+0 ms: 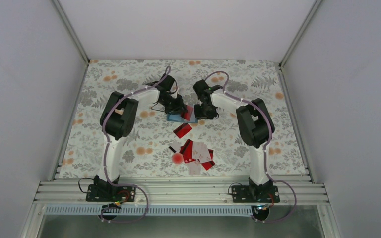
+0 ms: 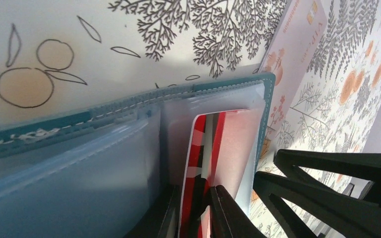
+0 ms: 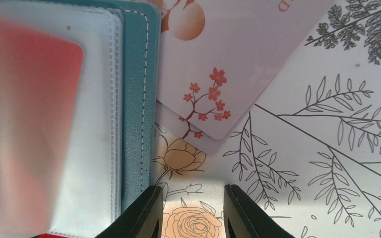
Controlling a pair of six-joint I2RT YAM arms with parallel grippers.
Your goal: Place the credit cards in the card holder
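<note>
The teal card holder [image 1: 177, 118] lies open on the flowered cloth, its clear sleeves [image 2: 104, 163] facing up. A red credit card [image 2: 206, 148] stands partly inside a sleeve at the holder's edge. My left gripper [image 2: 198, 213] is partly open around that card's near end. My right gripper [image 3: 191, 213] is open just beside the holder's teal border [image 3: 136, 99], with only cloth between its fingers. A pale pink card with a flower branch [image 3: 228, 64] lies on the cloth against the holder. More red and white cards [image 1: 198, 152] lie in a loose pile nearer the bases.
A single red card [image 1: 182, 130] lies between the holder and the pile. A round red blob [image 1: 177, 158] and a tiny black piece [image 1: 171, 148] sit left of the pile. Both arms meet over the table's middle, the right gripper's black fingers [image 2: 327, 183] close to the left's.
</note>
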